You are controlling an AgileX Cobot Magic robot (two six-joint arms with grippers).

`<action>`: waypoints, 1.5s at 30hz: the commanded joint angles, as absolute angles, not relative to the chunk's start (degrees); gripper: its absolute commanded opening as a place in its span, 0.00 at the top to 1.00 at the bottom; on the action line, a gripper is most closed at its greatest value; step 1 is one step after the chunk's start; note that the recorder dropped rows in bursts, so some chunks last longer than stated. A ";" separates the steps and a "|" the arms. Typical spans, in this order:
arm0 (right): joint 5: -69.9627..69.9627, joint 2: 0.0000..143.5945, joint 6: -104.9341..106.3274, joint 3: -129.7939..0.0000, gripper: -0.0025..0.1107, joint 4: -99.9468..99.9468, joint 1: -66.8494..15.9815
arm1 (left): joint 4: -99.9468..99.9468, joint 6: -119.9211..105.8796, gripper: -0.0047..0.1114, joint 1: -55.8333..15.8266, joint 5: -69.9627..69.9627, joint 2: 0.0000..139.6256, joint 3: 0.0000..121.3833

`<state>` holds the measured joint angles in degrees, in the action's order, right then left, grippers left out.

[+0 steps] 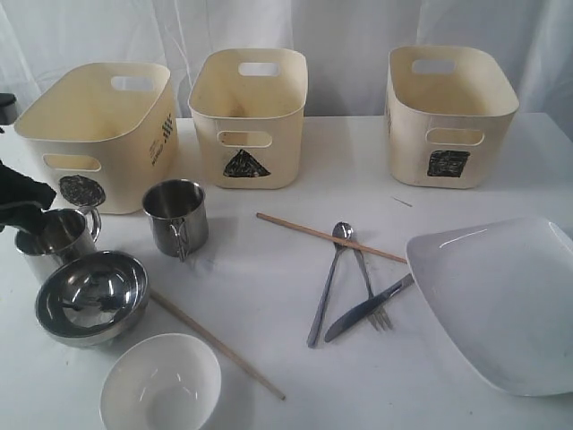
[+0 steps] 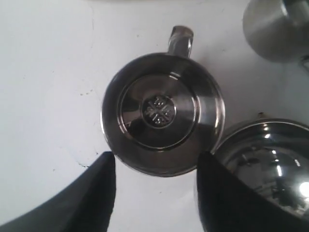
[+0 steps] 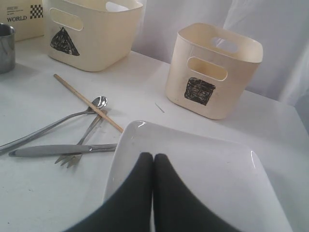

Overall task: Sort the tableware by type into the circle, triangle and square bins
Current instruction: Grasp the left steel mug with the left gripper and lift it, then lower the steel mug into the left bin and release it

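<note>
My left gripper [image 2: 155, 164] hangs open above a steel mug [image 2: 161, 113], its fingers apart beside the mug's near rim; it shows as a black shape [image 1: 20, 204] over that mug [image 1: 55, 240]. A second steel mug [image 1: 176, 215] stands further right. The steel bowl [image 1: 91, 296] and white bowl [image 1: 161, 383] sit in front. Spoon [image 1: 329, 278], fork [image 1: 369, 287] and knife [image 1: 367, 308] lie crossed mid-table, with one chopstick [image 1: 329, 236] behind them and another [image 1: 215, 343] front left. My right gripper [image 3: 153, 157] is shut and empty over the white plate [image 3: 217, 159].
Three cream bins stand along the back: circle bin [image 1: 98, 125], triangle bin [image 1: 249, 116], square bin [image 1: 448, 112]. The steel bowl [image 2: 270, 154] lies close beside my left gripper's finger. The plate [image 1: 501, 300] reaches the table's right front edge. White curtains hang behind.
</note>
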<state>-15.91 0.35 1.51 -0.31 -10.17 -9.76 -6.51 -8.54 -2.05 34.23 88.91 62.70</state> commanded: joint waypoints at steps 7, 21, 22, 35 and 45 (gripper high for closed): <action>-15.25 0.00 1.35 0.00 0.98 -10.06 -9.75 | -5.19 -8.76 0.48 -1.12 28.12 96.17 63.04; -15.25 0.00 1.35 0.00 0.98 -10.06 -9.75 | -3.33 -8.72 0.96 -1.12 27.33 96.82 64.23; -15.25 0.00 1.35 0.00 0.98 -10.06 -9.75 | -2.18 -8.72 0.96 -1.12 28.65 95.02 64.90; -15.25 0.00 1.35 0.00 0.98 -10.06 -9.75 | 3.38 -7.34 0.96 -1.12 22.78 87.23 82.74; -15.25 0.00 1.35 0.00 0.98 -10.06 -9.75 | -0.93 -7.25 0.96 -1.12 20.35 110.39 98.34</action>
